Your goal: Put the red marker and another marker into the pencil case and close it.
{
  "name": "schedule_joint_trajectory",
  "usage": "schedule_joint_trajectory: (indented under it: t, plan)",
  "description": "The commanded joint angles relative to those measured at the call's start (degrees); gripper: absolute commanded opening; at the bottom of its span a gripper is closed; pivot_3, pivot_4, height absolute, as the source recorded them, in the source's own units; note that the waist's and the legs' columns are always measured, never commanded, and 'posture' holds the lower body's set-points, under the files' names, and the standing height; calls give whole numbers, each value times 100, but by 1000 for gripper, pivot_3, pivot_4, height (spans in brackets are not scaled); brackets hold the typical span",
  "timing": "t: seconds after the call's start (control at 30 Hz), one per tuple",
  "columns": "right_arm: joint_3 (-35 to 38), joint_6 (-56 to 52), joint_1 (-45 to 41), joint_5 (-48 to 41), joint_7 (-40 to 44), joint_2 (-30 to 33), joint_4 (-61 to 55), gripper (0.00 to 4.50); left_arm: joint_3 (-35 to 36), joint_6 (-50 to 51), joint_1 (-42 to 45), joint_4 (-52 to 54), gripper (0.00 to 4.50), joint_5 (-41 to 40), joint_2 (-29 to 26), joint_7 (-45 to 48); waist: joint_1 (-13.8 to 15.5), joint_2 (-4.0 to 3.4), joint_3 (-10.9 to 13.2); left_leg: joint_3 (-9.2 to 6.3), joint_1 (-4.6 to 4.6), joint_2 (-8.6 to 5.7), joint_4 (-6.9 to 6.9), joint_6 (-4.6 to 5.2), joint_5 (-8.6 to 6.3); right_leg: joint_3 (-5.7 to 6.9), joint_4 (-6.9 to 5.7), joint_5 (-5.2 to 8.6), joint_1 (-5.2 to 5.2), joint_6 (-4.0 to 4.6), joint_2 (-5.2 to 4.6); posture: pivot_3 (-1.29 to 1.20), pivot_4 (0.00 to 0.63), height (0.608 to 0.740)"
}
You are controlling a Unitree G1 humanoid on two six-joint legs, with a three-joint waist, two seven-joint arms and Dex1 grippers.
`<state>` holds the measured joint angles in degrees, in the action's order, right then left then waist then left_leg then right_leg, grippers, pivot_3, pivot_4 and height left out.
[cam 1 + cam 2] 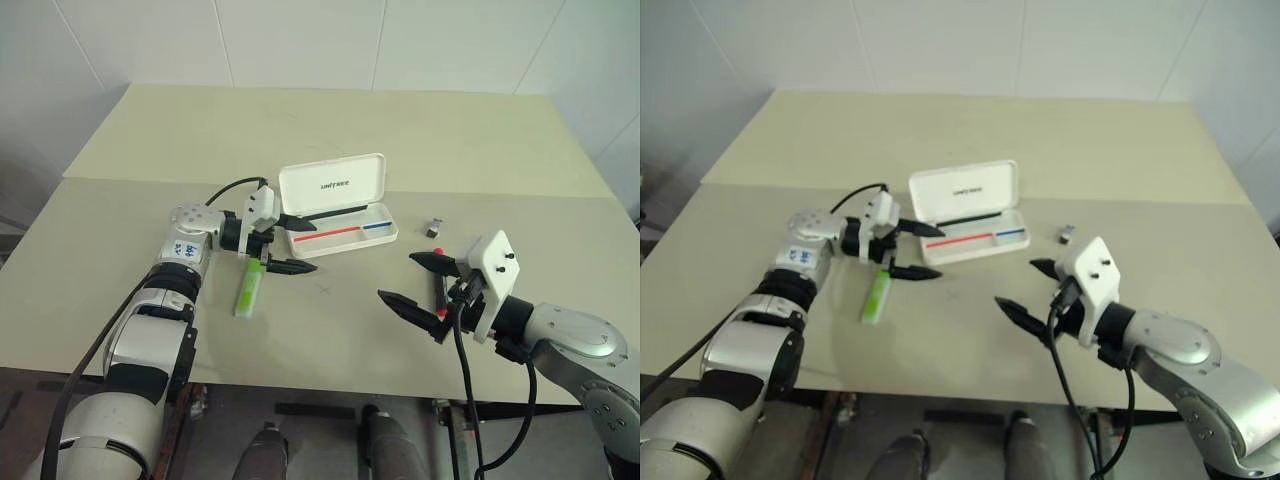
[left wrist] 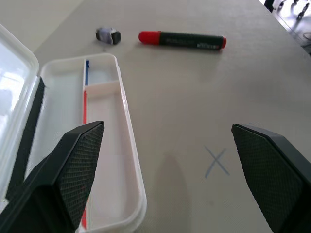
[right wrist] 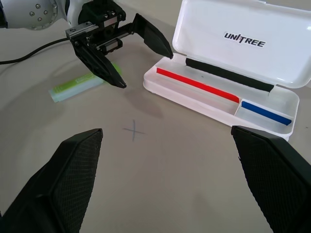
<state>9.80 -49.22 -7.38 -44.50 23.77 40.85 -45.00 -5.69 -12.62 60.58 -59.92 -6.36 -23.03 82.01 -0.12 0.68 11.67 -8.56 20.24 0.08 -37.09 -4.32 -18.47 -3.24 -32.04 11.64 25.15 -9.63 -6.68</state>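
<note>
Two markers both out of case. Red marker [image 2: 182,40] lies under right gripper [image 1: 423,285], long axis toward bench's near edge. Green marker [image 1: 249,287] just below left gripper [image 1: 291,243], same axis. Both sets of fingers wide open, empty. Pencil case [image 1: 340,212] open, mid-bench, beside left gripper.

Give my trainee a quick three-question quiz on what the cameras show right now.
1. True or false: the pencil case is open.
2. Which marker lies nearest the left gripper? A) light green marker B) red marker
3. Fill in: the right gripper is ___, holding nothing.

Key: 1 true; 2 A; 3 open
</note>
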Motion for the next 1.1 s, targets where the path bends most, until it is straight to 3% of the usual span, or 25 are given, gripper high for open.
schedule_joint_trajectory:
  t: [0.03, 0.77, 0.87, 1.1]
  plan:
    - [195, 159, 61, 18, -105, -45, -242, 4500, -61, -31, 276, -147, 4487, 157, -19, 187, 1, 0, 0, 0, -1, 0, 0, 0, 0, 0, 0, 0, 0, 0, 0, 0, 150, 740]
    - [299, 237, 64, -19, -82, 82, -165, 4500, -776, 127, 425, -683, 4487, 1516, 129, -842, -8, 1, 0, 0, -9, 0, -4, 0, 0, -2, 8, -6, -13, -3, 1, 0, 150, 740]
    - [329, 228, 45, -36, -54, 112, -147, 4500, -929, 67, 427, -665, 3954, 1706, 130, -1026, -24, 1, 0, 1, -13, 0, -1, 1, 1, -3, 17, -6, -37, -2, 3, 0, 150, 740]
    - [333, 226, -64, -44, 24, 185, -46, 4500, -791, 239, 455, -524, 1596, 1544, 153, -964, -53, 1, 0, 5, -22, 1, -2, 2, 1, -7, 21, -4, -55, 0, 3, 0, 150, 740]
